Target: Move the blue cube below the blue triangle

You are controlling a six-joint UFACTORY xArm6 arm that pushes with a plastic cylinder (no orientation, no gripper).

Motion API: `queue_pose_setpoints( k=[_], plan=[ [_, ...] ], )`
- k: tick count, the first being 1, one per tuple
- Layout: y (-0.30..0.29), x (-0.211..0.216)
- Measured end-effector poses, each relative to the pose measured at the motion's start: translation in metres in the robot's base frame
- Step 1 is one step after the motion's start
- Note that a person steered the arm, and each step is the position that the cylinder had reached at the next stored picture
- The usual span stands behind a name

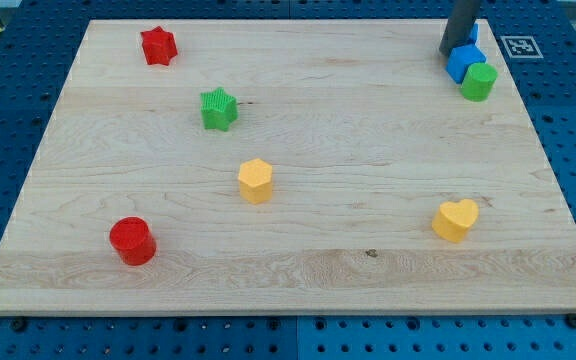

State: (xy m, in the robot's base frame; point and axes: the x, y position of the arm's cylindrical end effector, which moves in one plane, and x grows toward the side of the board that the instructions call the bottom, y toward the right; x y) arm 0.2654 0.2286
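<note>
The blue cube [465, 63] sits near the board's top right corner. A green cylinder [478, 82] touches it on its lower right. A small patch of another blue block [473, 33], likely the blue triangle, shows just above the cube; the rod hides most of it. My tip [451, 52] rests on the board at the cube's upper left edge, touching or nearly touching it.
A red star [157, 45] lies at the top left and a green star [218, 109] below it. A yellow hexagon [255, 180] is near the middle, a red cylinder [132, 240] at the bottom left, and a yellow heart [455, 220] at the lower right. The wooden board [368, 270] lies on a blue pegboard.
</note>
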Motion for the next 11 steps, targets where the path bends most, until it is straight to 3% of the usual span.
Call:
queue_pose_setpoints(
  k=[2, 3, 6, 7, 11],
  plan=[
    [0.005, 0.0],
    [-0.022, 0.0],
    [-0.017, 0.045],
    [0.007, 0.048],
    [-0.006, 0.042]
  ],
)
